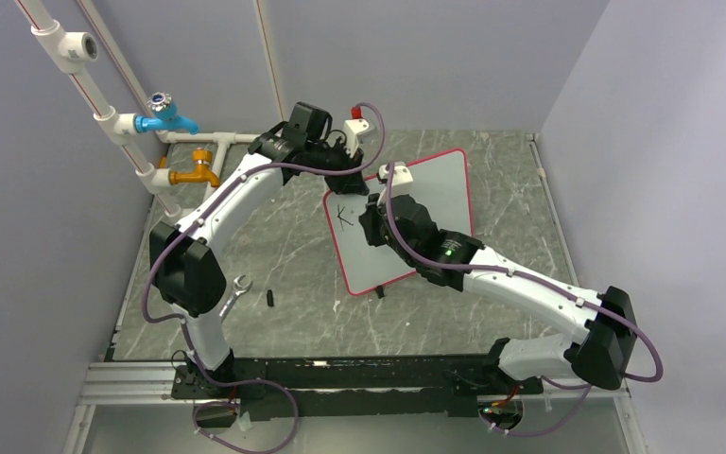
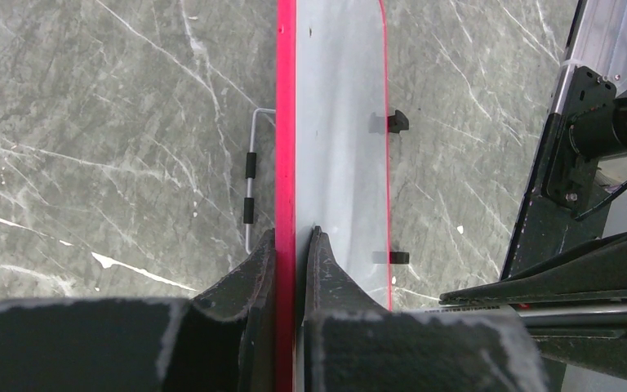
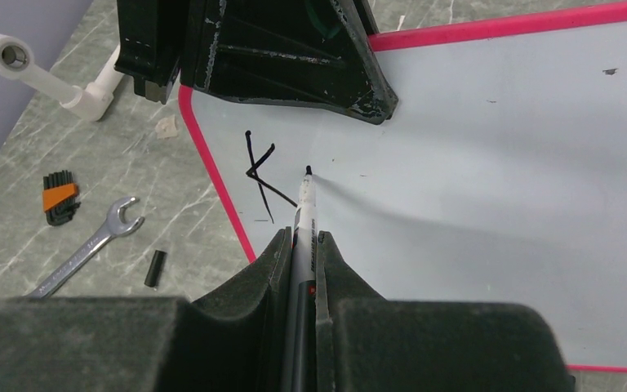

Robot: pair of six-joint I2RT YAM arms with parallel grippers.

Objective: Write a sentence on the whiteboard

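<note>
The whiteboard [image 1: 435,203], white with a thin red rim, stands tilted on the table. My left gripper [image 1: 345,170] is shut on its top-left edge; in the left wrist view the fingers [image 2: 292,245] clamp the red rim [image 2: 286,122]. My right gripper [image 3: 300,241] is shut on a marker [image 3: 302,208] whose black tip touches the whiteboard [image 3: 498,163] just right of a black "K" [image 3: 260,173]. That "K" [image 1: 344,216] is all that shows of the sentence. My right gripper [image 1: 378,227] is over the board's left part.
A wrench [image 1: 236,291] and a small black cap [image 1: 271,297] lie on the table left of the board. A hex key set [image 3: 59,198] lies further left. White pipes with a blue tap [image 1: 165,115] and a yellow tap [image 1: 198,173] stand at the back left.
</note>
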